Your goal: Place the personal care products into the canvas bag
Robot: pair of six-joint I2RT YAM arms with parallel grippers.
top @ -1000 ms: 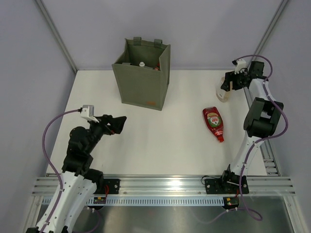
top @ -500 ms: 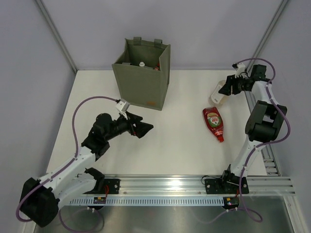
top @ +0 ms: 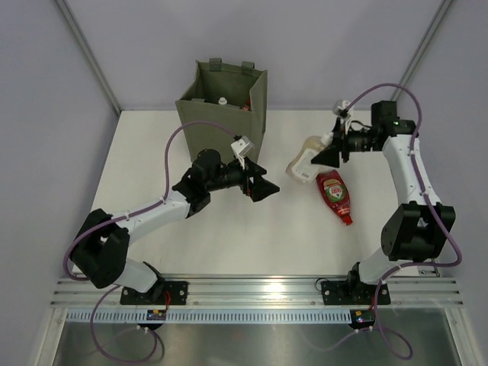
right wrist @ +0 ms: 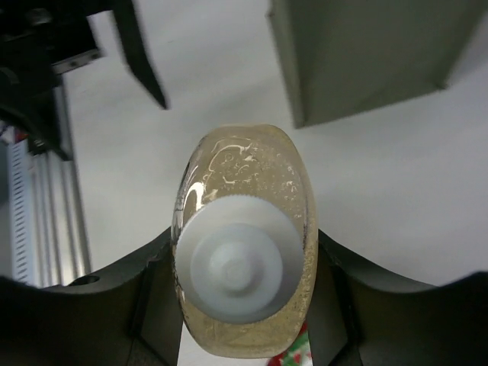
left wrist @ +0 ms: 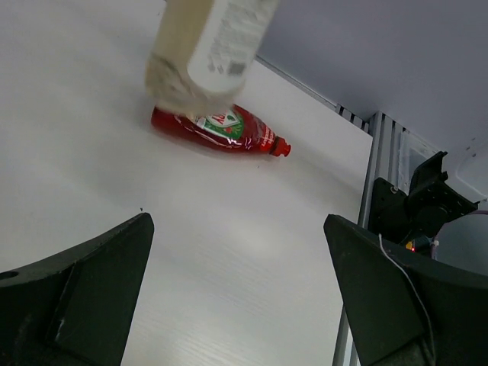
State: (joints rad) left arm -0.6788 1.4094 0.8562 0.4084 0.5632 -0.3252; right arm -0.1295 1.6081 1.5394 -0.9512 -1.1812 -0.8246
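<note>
My right gripper is shut on a clear bottle of amber liquid with a white cap and holds it above the table, its body pointing left; in the right wrist view the bottle fills the space between the fingers. A red bottle lies on the table just below it and also shows in the left wrist view. The olive-green canvas bag stands open at the back, with bottle tops showing inside. My left gripper is open and empty, in front of the bag and pointing right toward the bottles.
The left arm stretches across the table in front of the bag. Grey walls enclose the table on the left, back and right. An aluminium rail runs along the near edge, and another rail shows at the right edge.
My right gripper has carried the amber bottle from the far right edge leftward to above the red bottle. My left arm has swung from the near left out toward the table's middle.
</note>
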